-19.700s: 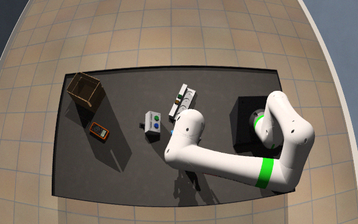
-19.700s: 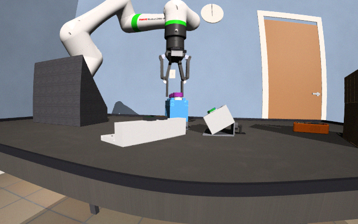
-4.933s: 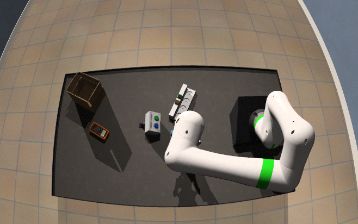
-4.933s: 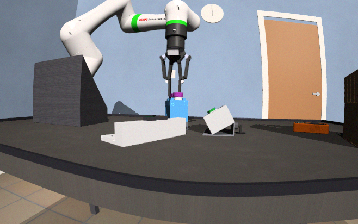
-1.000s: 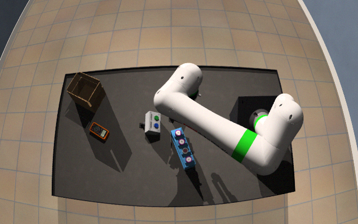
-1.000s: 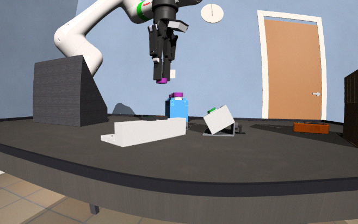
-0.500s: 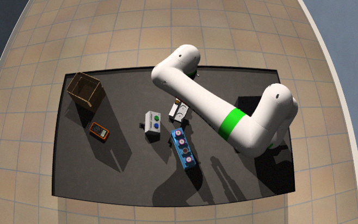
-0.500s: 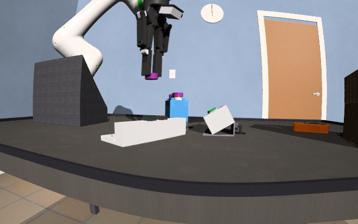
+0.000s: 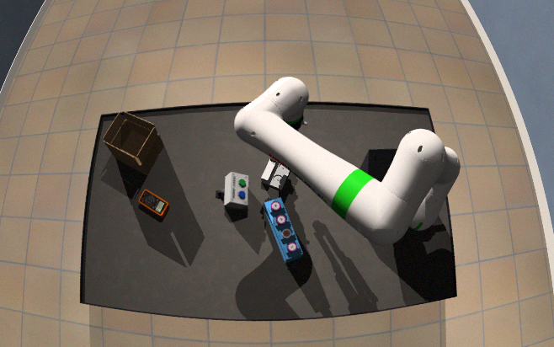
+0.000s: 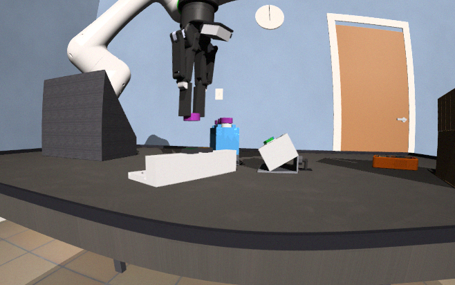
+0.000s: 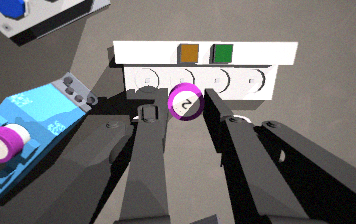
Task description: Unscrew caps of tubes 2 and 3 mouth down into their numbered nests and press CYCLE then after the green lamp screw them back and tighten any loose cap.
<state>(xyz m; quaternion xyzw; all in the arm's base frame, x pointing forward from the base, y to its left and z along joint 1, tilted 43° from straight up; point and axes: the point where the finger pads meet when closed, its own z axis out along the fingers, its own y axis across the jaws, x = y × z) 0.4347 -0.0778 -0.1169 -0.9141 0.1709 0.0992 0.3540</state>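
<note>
Black two-finger gripper (image 11: 186,102) clamps the magenta-rimmed cap marked 2 (image 11: 185,102) above the white cap tray (image 11: 260,92); lower it squarely, mouth down, into the second round nest (image 11: 181,80).

We are holding the purple cap marked 2 (image 11: 185,102) between our jaws, whose dark fingers are reaching up from the bottom of the frame. Beyond the cap, the white cap tray (image 11: 280,52) is lying on the grey worktop (image 11: 320,110), showing its four round nests and its amber lamp (image 11: 189,52) and green lamp (image 11: 222,52). At left, the blue decapping station (image 11: 45,117) is showing one purple-capped tube (image 11: 10,145). The key housing (image 11: 60,20) is peeking in at upper left.
</note>
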